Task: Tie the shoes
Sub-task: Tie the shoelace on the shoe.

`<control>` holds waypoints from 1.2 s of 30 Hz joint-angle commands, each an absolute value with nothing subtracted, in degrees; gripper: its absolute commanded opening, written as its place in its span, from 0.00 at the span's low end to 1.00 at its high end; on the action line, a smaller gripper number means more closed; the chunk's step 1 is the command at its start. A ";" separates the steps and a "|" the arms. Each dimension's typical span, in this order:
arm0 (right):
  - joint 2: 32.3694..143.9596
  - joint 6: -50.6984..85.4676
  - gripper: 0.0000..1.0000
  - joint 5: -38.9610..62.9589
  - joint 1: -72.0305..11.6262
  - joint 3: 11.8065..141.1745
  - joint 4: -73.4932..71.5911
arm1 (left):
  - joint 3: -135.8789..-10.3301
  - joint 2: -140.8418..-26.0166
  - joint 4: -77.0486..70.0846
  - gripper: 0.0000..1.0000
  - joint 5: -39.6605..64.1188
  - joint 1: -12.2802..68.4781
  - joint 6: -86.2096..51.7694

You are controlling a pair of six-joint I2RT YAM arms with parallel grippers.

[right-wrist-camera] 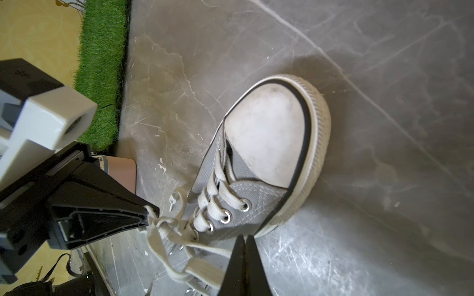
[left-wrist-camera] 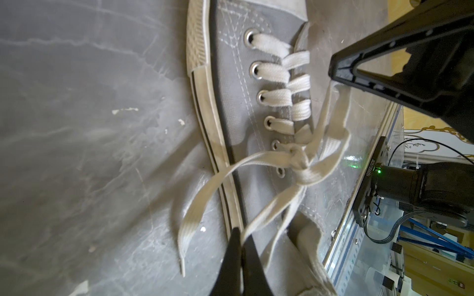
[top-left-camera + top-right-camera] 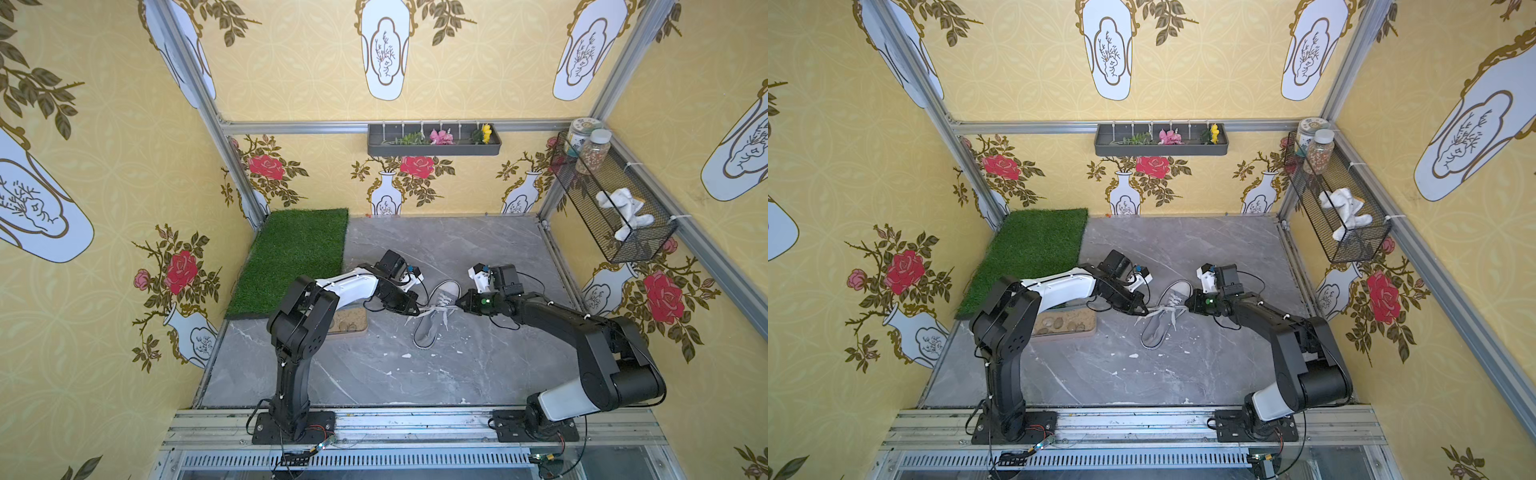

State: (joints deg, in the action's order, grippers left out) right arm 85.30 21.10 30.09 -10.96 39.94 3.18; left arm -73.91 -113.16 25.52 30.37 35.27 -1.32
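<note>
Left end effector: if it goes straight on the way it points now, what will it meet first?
Probably the shoe: its grey side by the knot lies just ahead of the left end effector, shut on a lace. The right end effector is beyond. Height is unclear.

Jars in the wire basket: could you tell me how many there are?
2: a labelled jar at the far end of the wire basket, and a clear jar beside it.

Black arms (image 3: 293, 332), white shells (image 3: 353, 286), black tapered fingers (image 2: 232, 258), green LED (image 3: 483, 300).
</note>
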 commanded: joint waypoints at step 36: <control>82.29 19.87 0.00 23.21 -10.21 38.50 6.15 | -72.80 -114.10 25.83 0.00 29.97 34.61 -0.33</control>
State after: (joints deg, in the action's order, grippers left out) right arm 82.74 20.69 25.19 -10.37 38.74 4.91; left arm -73.30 -113.67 25.32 30.33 34.79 -0.69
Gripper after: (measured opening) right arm 0.048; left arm 0.056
